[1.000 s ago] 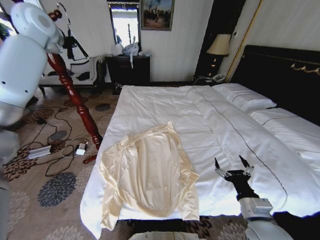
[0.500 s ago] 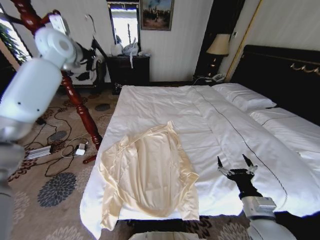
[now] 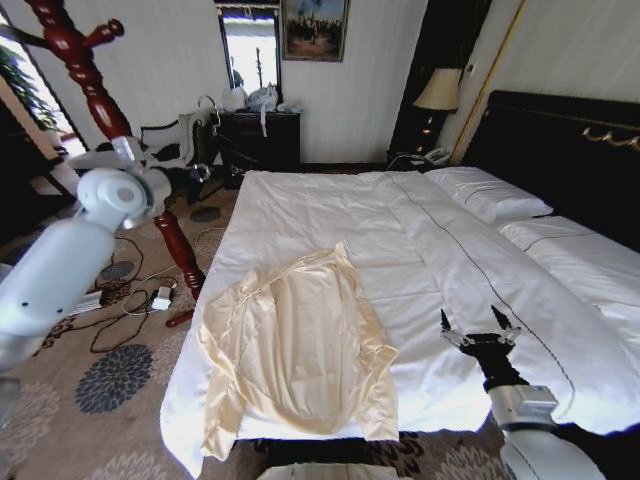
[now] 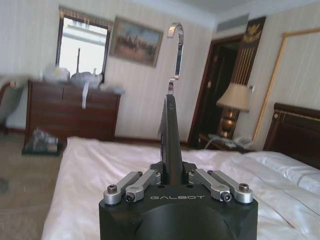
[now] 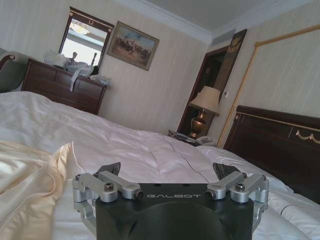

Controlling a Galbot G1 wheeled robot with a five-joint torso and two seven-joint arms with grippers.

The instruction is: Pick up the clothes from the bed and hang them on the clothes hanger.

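One cream-yellow top (image 3: pixel 295 350) lies spread flat on the near left part of the bed (image 3: pixel 420 260), its collar toward the far end and a sleeve hanging over the near left edge of the white duvet. In the right wrist view the top (image 5: pixel 25 175) shows as pale folds beside that arm's fingers.

The left gripper (image 4: pixel 170 180) is raised on the left, beyond the bed's left side and near the dark-red coat stand (image 3: pixel 110 110). Its fingers are pressed together on the black hanger (image 4: pixel 170 135), which stands edge-on and upright from the pincer, silver hook (image 4: pixel 175 55) on top. In the head view the hanger (image 3: pixel 225 150) is a thin dark shape past the left arm, with its hook in front of the dresser (image 3: pixel 258 135).

The right gripper (image 3: pixel 479 328) hovers low over the near right part of the duvet, well apart from the top, its two fingers spread wide with nothing between them.
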